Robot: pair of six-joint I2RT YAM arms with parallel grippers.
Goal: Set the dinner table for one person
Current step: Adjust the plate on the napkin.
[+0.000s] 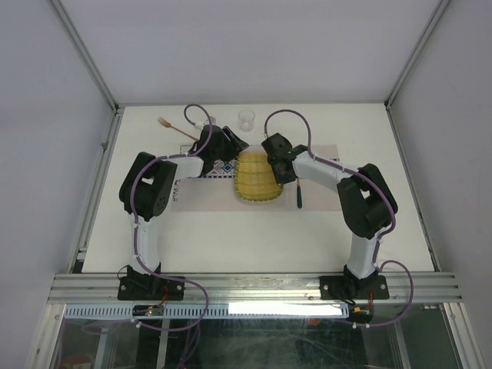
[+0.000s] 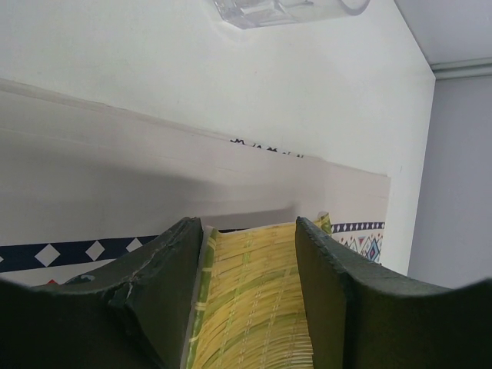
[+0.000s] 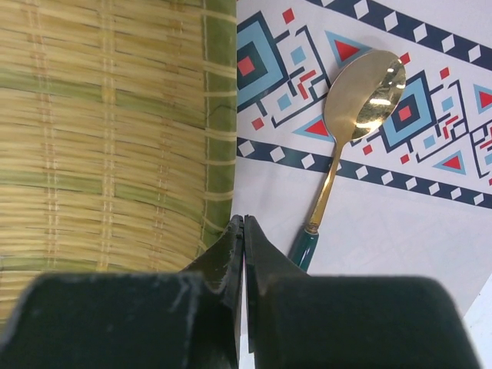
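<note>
The dinner table point(image 1: 254, 234) is the white tabletop. On it lies a pale cloth placemat point(image 1: 201, 192) with a blue-red patterned band. An oval yellow woven bamboo mat point(image 1: 257, 178) rests on the placemat's middle. My left gripper point(image 1: 237, 147) is open at the mat's far left edge, and the mat point(image 2: 254, 307) shows between its fingers point(image 2: 178, 265). My right gripper point(image 1: 277, 160) is shut and empty; in the right wrist view it point(image 3: 244, 221) hovers just off the mat's green border point(image 3: 219, 115). A gold spoon with a dark green handle point(image 3: 338, 161) lies on the placemat beside it.
A clear plastic cup point(image 1: 246, 119) stands at the back of the table and shows at the top of the left wrist view point(image 2: 284, 9). A wooden utensil point(image 1: 174, 127) lies at the back left. Metal rails run along the table's sides and the near edge point(image 1: 246, 286).
</note>
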